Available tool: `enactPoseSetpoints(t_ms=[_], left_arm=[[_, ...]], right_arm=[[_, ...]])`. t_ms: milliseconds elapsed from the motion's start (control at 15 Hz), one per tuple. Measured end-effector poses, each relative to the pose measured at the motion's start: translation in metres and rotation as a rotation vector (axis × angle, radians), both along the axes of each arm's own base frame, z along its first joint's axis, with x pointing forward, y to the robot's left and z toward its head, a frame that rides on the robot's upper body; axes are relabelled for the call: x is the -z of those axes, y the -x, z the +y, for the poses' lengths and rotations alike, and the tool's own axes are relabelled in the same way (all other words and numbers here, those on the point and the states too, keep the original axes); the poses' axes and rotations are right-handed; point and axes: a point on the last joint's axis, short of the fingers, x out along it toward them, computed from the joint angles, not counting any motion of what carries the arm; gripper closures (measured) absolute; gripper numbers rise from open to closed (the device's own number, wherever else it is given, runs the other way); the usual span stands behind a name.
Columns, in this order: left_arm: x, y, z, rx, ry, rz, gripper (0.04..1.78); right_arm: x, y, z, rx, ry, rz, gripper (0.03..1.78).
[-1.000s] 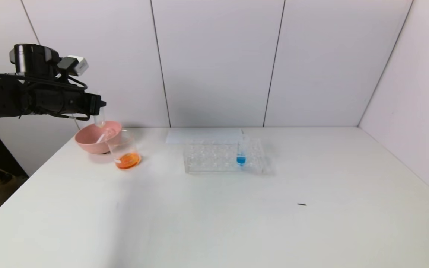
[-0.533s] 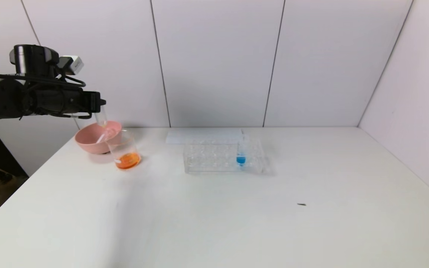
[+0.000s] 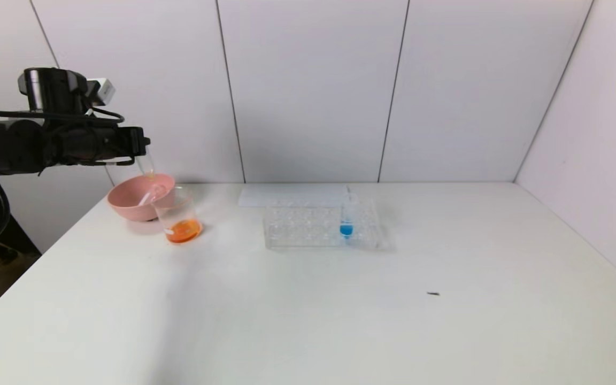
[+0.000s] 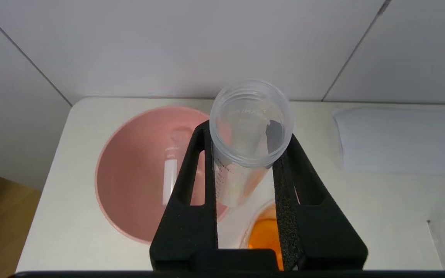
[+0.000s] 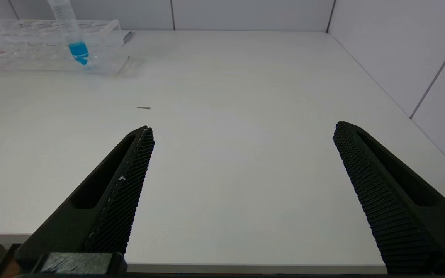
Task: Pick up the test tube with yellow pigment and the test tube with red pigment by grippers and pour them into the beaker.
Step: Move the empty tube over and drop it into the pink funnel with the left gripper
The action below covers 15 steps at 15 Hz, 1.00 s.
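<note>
My left gripper (image 3: 144,151) is shut on a clear test tube (image 3: 147,166), held above the near rim of the pink bowl, beside the beaker. The tube hangs tip down with a faint yellow trace at its tip. In the left wrist view the gripper (image 4: 247,133) clamps this tube (image 4: 245,154), whose open mouth faces the camera and which looks empty. The beaker (image 3: 179,220) holds orange liquid and shows below the jaws (image 4: 265,231). A second empty tube (image 3: 146,197) lies in the pink bowl. My right gripper (image 5: 242,131) is open and empty near the table's front edge.
The pink bowl (image 3: 126,207) stands at the back left, close to the beaker. A clear tube rack (image 3: 308,227) in the middle holds a tube with blue liquid (image 3: 346,224). A white sheet (image 3: 292,195) lies behind the rack. A small dark speck (image 3: 433,293) lies on the table.
My left wrist has rolled and shifted slightly, turning the held tube so that its tip now hangs clear above the bowl's rim. Nothing else has moved.
</note>
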Motion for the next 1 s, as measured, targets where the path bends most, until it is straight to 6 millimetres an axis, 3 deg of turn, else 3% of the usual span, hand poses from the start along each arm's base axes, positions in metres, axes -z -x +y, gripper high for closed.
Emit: enactPoseSetpoints(t_ms=[1000], left_arm=[[0.037, -0.044, 0.033, -0.061, -0.005, -0.021, 1.38]], right_arm=[[0.0, 0.0, 0.0, 0.0, 0.0, 0.0, 0.11]])
